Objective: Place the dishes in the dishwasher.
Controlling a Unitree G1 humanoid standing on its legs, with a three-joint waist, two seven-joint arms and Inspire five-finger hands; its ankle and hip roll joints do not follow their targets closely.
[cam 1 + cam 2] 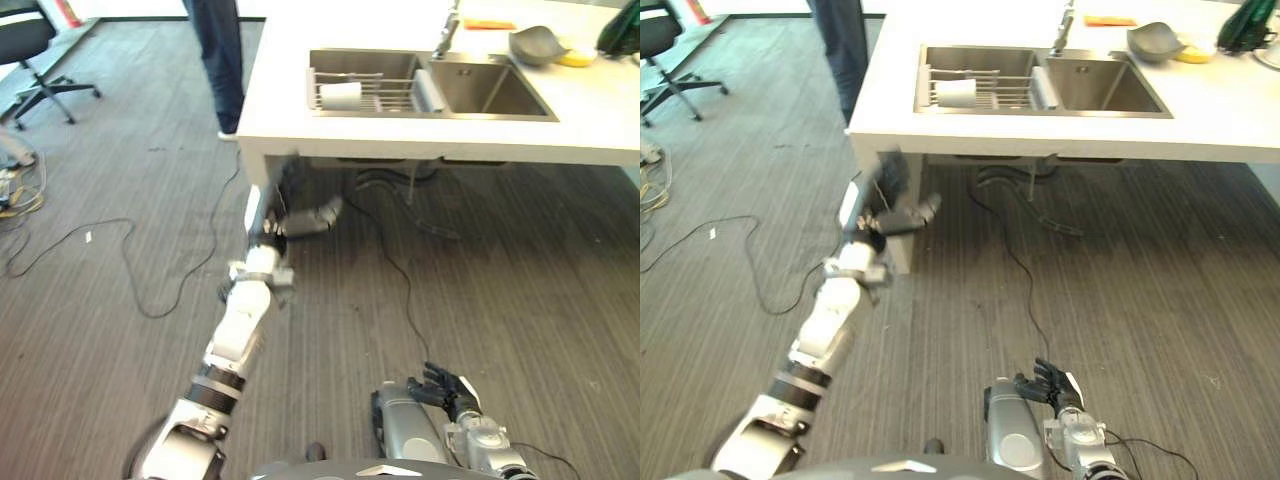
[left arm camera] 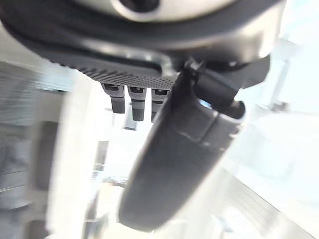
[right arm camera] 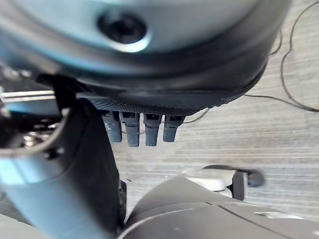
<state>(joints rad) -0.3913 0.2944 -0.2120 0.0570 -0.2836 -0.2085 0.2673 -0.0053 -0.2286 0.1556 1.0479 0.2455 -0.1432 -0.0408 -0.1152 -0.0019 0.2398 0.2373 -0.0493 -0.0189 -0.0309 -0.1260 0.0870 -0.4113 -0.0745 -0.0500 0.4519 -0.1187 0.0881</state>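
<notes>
Here, at the far left, an office chair (image 1: 35,55) is cut off by the view's edge, and loose cables (image 1: 120,270) trail over the grey floor (image 1: 130,150). A person (image 1: 222,60) stands by the near-left corner of the white counter (image 1: 420,130), visible from the legs down.

The left hand (image 1: 308,220) reaches out in front of the counter's left end, higher than its top. From the head views its fingers look roughly straight, extended forward above the height of the counter top, but they are blurred; in the left wrist view the fingers (image 2: 130,102) point outward with the thumb standing across them, nothing between them, so the hand reads as relaxed and unclosed. What it touches, if anything, cannot be made out.

On the counter, the sink (image 1: 490,90) has two basins. The left basin holds a wire rack (image 1: 385,95) with a white cup (image 1: 340,96) lying on its side in it. A tap (image 1: 445,35) stands behind the divider. Farther right lie a grey bowl (image 1: 535,45), a yellow item (image 1: 577,58) just beside it, and something dark green (image 1: 620,30) cut off at the edge.

The right hand (image 1: 445,388) hangs beside the robot's body, well above the floor, fingers loosely bent, holding nothing.
</notes>
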